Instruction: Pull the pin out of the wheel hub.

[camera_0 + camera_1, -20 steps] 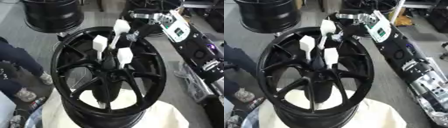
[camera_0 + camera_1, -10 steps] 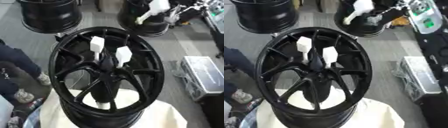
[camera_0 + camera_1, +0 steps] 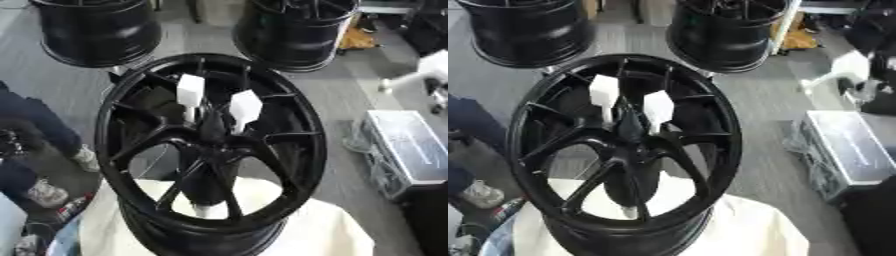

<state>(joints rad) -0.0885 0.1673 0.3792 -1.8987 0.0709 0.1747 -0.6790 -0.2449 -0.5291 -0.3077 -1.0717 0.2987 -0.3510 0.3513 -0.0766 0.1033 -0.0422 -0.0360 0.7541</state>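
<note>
- One white-headed pin (image 3: 849,70) has left the wheel hub (image 3: 210,132) and now sits well right of it, in the blurred right hand (image 3: 875,80); its fingers' state can't be told
- Two white pins (image 3: 190,91) remain in the hub; left hand unseen

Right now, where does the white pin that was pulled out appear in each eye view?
Left eye view: the pulled pin is at the right edge, above the grey case, blurred.
Right eye view: it is further in from the right edge, above the same case.
Shared landmark: the wheel hub with two white pins.
</note>
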